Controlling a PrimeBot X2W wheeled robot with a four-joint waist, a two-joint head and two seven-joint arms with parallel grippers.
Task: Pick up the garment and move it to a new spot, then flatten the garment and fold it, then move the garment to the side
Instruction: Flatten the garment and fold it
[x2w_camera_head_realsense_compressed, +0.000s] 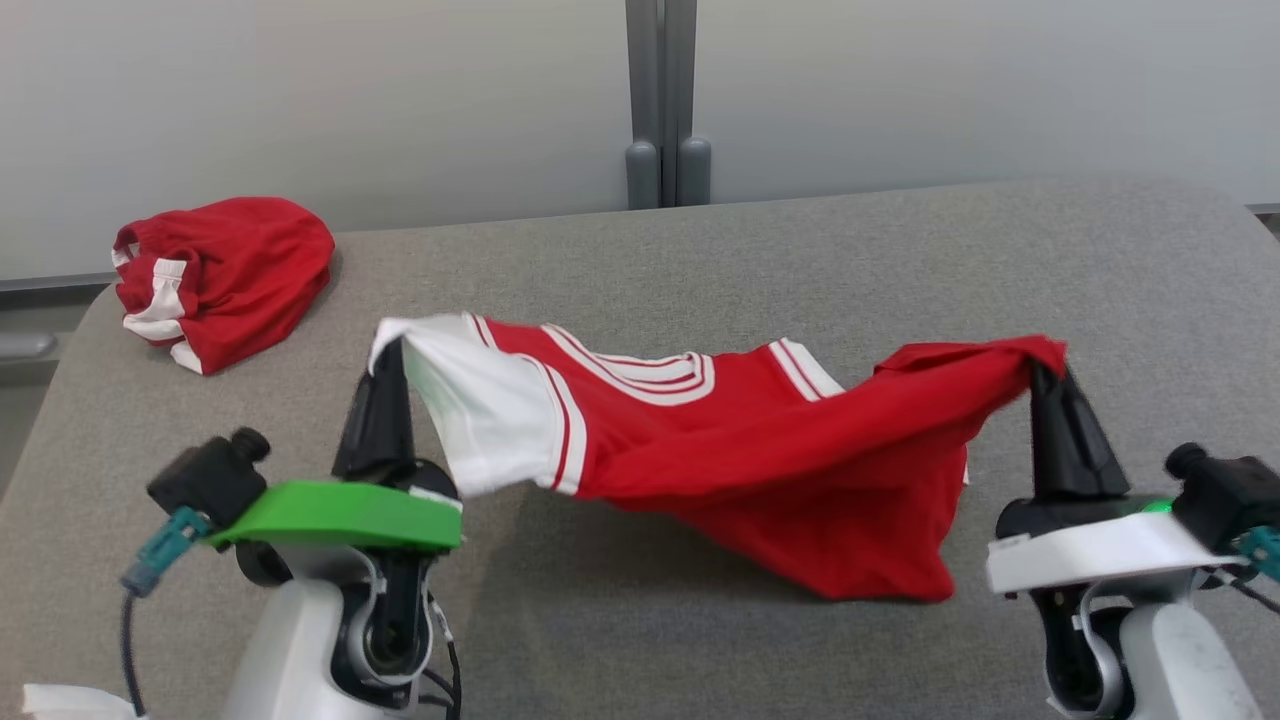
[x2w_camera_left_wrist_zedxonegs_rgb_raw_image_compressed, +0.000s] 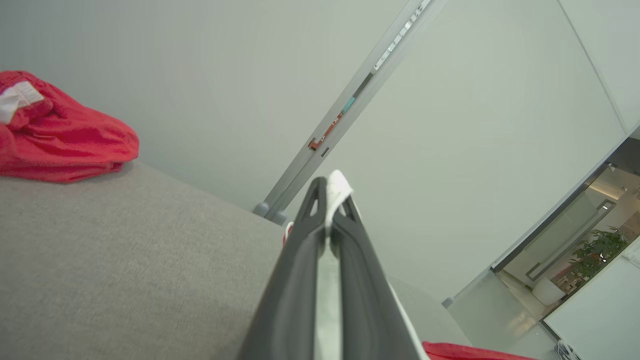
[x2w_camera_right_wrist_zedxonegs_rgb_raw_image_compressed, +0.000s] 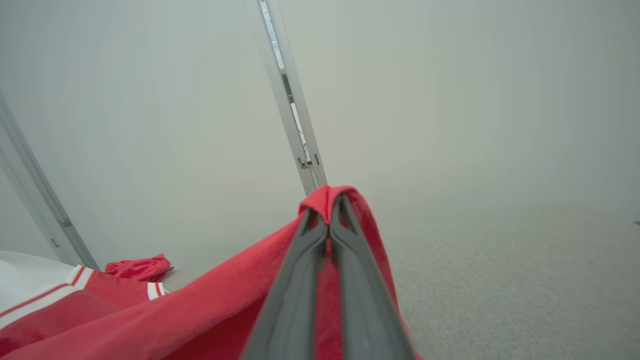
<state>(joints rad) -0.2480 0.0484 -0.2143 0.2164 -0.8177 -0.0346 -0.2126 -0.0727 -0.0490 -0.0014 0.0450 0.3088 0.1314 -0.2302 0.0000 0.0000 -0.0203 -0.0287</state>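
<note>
A red garment (x2w_camera_head_realsense_compressed: 760, 450) with white sleeves and white stripes hangs stretched between my two grippers over the grey table (x2w_camera_head_realsense_compressed: 700, 260), its lower part sagging onto the surface. My left gripper (x2w_camera_head_realsense_compressed: 392, 345) is shut on the garment's white sleeve corner; in the left wrist view white cloth (x2w_camera_left_wrist_zedxonegs_rgb_raw_image_compressed: 336, 192) sticks out between the closed left gripper (x2w_camera_left_wrist_zedxonegs_rgb_raw_image_compressed: 330, 187) tips. My right gripper (x2w_camera_head_realsense_compressed: 1042, 368) is shut on a red corner of the garment, and the right wrist view shows red cloth (x2w_camera_right_wrist_zedxonegs_rgb_raw_image_compressed: 210, 310) draped over the closed right gripper (x2w_camera_right_wrist_zedxonegs_rgb_raw_image_compressed: 330, 202) tips.
A second red and white garment (x2w_camera_head_realsense_compressed: 225, 280) lies bunched at the table's far left corner, also seen as a red bundle (x2w_camera_left_wrist_zedxonegs_rgb_raw_image_compressed: 60, 145) in the left wrist view. A pale wall with a grey post (x2w_camera_head_realsense_compressed: 662, 100) stands behind the table.
</note>
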